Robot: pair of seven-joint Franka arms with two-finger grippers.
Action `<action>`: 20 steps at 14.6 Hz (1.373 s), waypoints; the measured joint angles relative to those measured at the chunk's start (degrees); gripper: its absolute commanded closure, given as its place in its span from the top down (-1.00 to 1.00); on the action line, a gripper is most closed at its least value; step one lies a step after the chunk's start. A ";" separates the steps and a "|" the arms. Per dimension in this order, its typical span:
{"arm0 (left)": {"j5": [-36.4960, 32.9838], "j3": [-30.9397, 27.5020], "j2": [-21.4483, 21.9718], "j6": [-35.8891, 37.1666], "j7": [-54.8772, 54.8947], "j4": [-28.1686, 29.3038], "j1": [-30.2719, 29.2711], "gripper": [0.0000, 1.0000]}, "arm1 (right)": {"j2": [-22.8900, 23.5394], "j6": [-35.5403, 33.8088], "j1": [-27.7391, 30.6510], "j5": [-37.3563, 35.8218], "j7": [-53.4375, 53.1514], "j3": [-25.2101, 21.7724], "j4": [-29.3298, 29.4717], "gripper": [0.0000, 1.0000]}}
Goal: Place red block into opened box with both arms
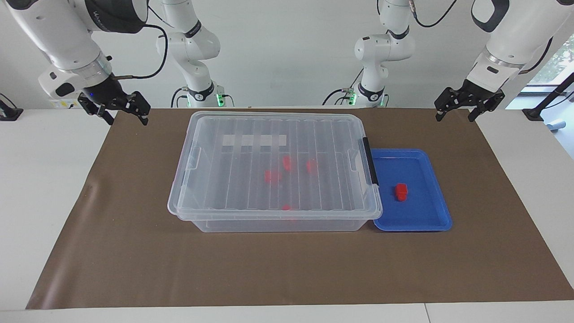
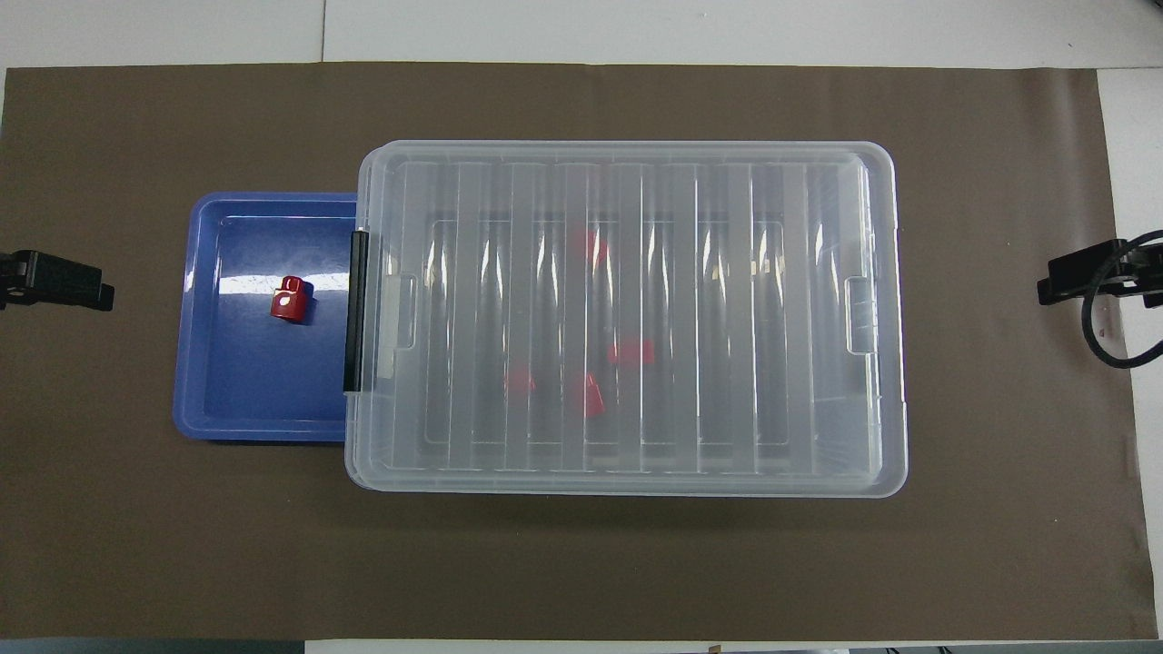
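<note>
**Op:** Brown paper [image 1: 287, 269] covers the table from the facing camera. I see the box [image 1: 274, 168] mid-sheet, lid on, with the blue tray [image 1: 430, 215] touching its latch end. The red block [image 1: 401, 191] sits in the tray.

**Aide:** Grippers?

**Op:** Left gripper [image 1: 457, 112] and right gripper [image 1: 122, 114] hang spread and empty by the middles of the paper's short sides.

**Aide:** Overhead?

**Op:** Red block [image 2: 290, 299] lies near the latch; left gripper [image 2: 100, 295] and right gripper [image 2: 1045, 292] flank everything, bare paper between.
</note>
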State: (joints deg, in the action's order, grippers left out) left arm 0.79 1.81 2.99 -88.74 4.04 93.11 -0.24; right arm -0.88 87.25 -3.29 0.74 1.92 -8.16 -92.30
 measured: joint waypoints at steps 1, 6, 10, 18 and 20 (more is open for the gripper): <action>0.00 0.00 0.00 0.00 0.00 0.00 0.00 1.00 | 0.00 0.00 0.00 0.00 0.00 0.00 0.00 1.00; 0.00 0.00 0.00 0.00 0.00 0.00 0.00 1.00 | 0.00 0.00 0.00 0.00 0.00 0.00 0.00 1.00; 0.00 0.00 0.00 0.00 0.00 0.00 0.00 1.00 | -0.01 1.69 -0.01 0.00 0.00 0.05 -0.38 1.00; 0.00 0.00 0.00 0.00 0.00 0.00 0.00 1.00 | -2.37 14.29 -5.57 0.17 -8.64 1.10 -10.57 1.00; 0.00 0.00 0.00 0.00 0.00 0.00 0.00 1.00 | -2.48 17.51 -7.94 0.17 -11.38 1.27 -12.97 1.00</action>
State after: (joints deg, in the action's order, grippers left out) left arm 0.79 1.81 2.99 -88.73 4.04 93.11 -0.24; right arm -3.37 104.77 -11.23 0.91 -9.45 -6.89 -105.27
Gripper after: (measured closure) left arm 0.000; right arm 0.000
